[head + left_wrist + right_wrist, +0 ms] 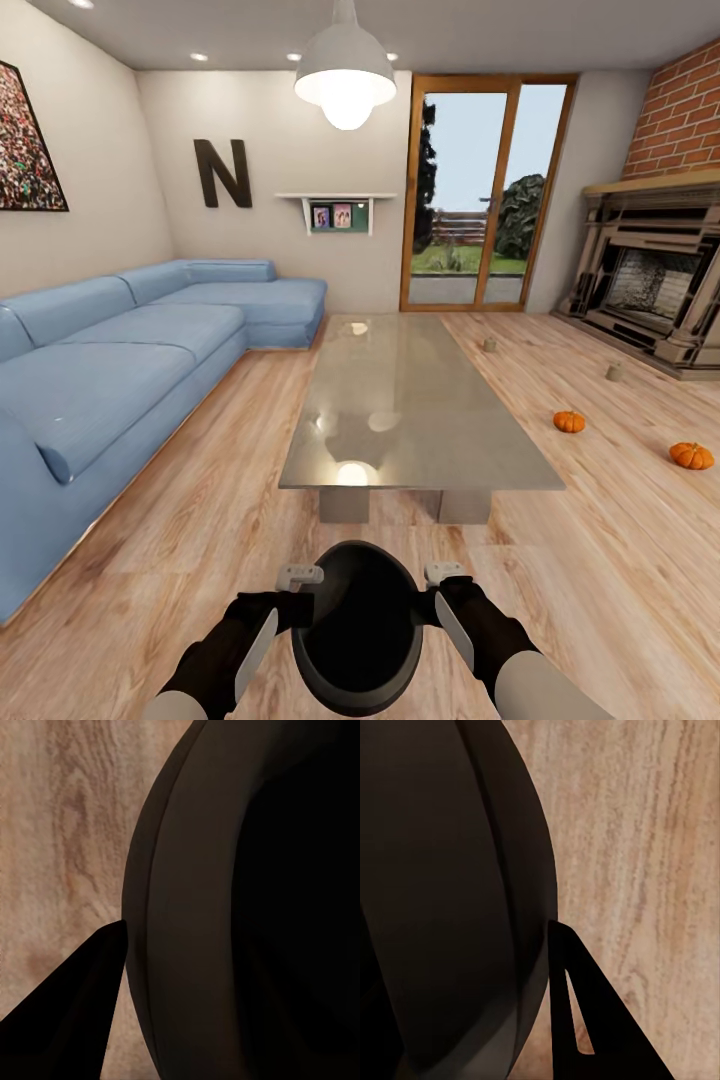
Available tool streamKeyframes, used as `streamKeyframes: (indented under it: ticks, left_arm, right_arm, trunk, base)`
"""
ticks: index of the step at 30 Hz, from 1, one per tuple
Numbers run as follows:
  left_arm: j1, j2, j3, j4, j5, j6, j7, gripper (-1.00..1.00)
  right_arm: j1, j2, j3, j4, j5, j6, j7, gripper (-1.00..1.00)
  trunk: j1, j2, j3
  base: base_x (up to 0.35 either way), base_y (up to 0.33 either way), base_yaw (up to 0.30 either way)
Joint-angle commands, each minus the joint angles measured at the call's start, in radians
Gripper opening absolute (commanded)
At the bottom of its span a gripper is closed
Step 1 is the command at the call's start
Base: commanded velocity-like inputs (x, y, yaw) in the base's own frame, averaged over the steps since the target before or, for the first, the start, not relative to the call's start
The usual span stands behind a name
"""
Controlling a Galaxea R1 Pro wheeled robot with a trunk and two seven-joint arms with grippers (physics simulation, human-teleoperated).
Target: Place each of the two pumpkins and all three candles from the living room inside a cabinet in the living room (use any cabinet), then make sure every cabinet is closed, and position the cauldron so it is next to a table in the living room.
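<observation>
Along the left wall, blue sectional sofa (130,350), with a framed picture (25,140) above it and a big dark letter "N" (222,172) further on, the sole readable writing; no brands or labels legible anywhere. Beside that, small wall shelf (338,212) with two photos too small to make out. Hanging centre, white pendant lamp (345,72).

Low in the middle, black cauldron (357,625) carried between both arms over the wooden floor (620,590), just short of the near end of the glass-topped table (410,400). Left gripper (290,590) pressed at the cauldron's left rim, right gripper (445,590) at the right rim; fingers (71,1020) of the left hard against the dark wall in the left wrist view, fingers (585,1020) of the right likewise in the right wrist view. Apparently clamped on the rim from both sides, though the inner finger of each is hidden, so closure cannot be told for sure.

Right of the table, two candles (490,344) on the floor, the other (615,372) nearer the fireplace (650,290); then both pumpkins (569,422), second one (691,455) further right, all loose on the boards.

Judged progress: cauldron nearly beside the table, not yet set down; pumpkins and visible candles not stowed; third candle and cabinet unaccounted for.
</observation>
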Motion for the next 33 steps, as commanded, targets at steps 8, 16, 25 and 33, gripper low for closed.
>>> streamKeyframes:
  ticks: [8,16,25,33]
  left_arm:
    - [0.0,0.001,-0.011,-0.005,0.02,-0.03,0.003,-1.0]
    - [-0.001,0.001,-0.011,-0.005,0.02,-0.03,0.003,-1.0]
    - [0.0,0.001,-0.011,-0.005,0.02,-0.03,0.003,-1.0]
    - [-0.001,0.001,-0.011,-0.005,0.02,-0.03,0.003,-1.0]
  right_arm:
    - [0.0,-0.001,0.013,0.002,-0.007,0.006,-0.008,-1.0]
    - [0.0,-0.001,0.013,0.002,-0.007,0.005,-0.007,-1.0]
    - [0.0,-0.001,0.013,0.002,-0.007,0.004,-0.006,-1.0]
    - [0.0,-0.001,0.013,0.002,-0.007,0.005,-0.006,-1.0]
  trunk:
    - [0.0,-0.001,-0.001]
    - [0.0,-0.001,-0.001]
    - [0.0,-0.001,-0.001]
    - [0.0,-0.001,-0.001]
  base:
    - [0.058,0.026,0.0]
    - [0.146,0.044,0.0]
    - [0.117,0.047,0.0]
    - [0.092,0.003,0.0]
